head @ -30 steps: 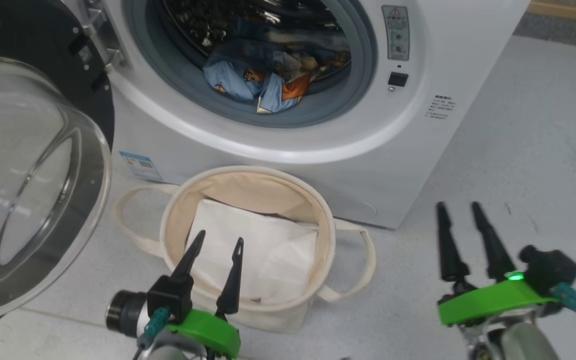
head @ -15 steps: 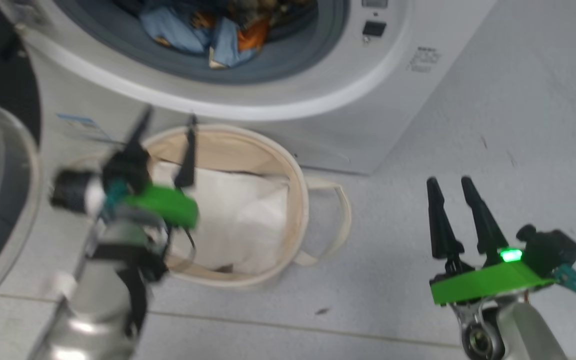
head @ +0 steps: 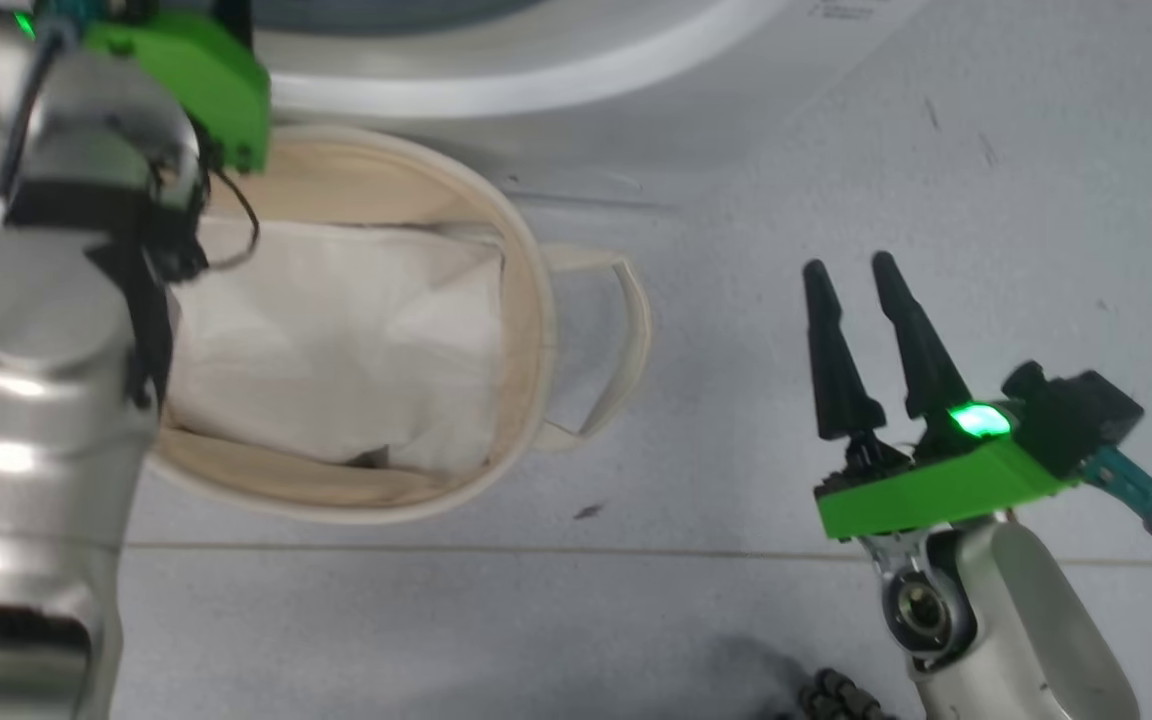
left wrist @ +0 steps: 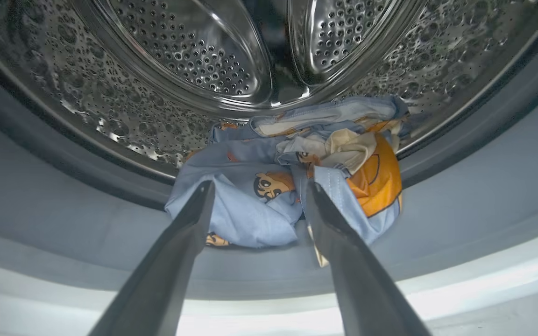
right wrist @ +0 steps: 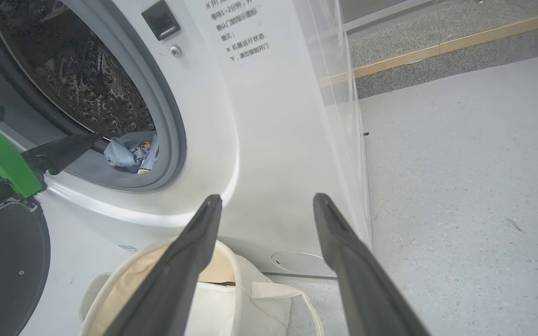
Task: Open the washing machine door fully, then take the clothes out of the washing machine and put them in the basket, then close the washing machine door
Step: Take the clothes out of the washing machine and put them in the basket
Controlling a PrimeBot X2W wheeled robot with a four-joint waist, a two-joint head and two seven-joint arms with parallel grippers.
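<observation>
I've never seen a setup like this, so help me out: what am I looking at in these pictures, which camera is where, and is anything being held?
It's a wheeled robot with two arms, each ending in a gripper with two dark fingers. One picture looks down from its head: the right gripper hangs open over the grey floor; to its left stands a cream basket with a folded white sheet inside. The other two come from cameras on the wrists. The left one looks along the left gripper, open, reaching into the washing machine toward the blue and orange clothes at the front of the steel drum. Nothing is held yet.
</observation>
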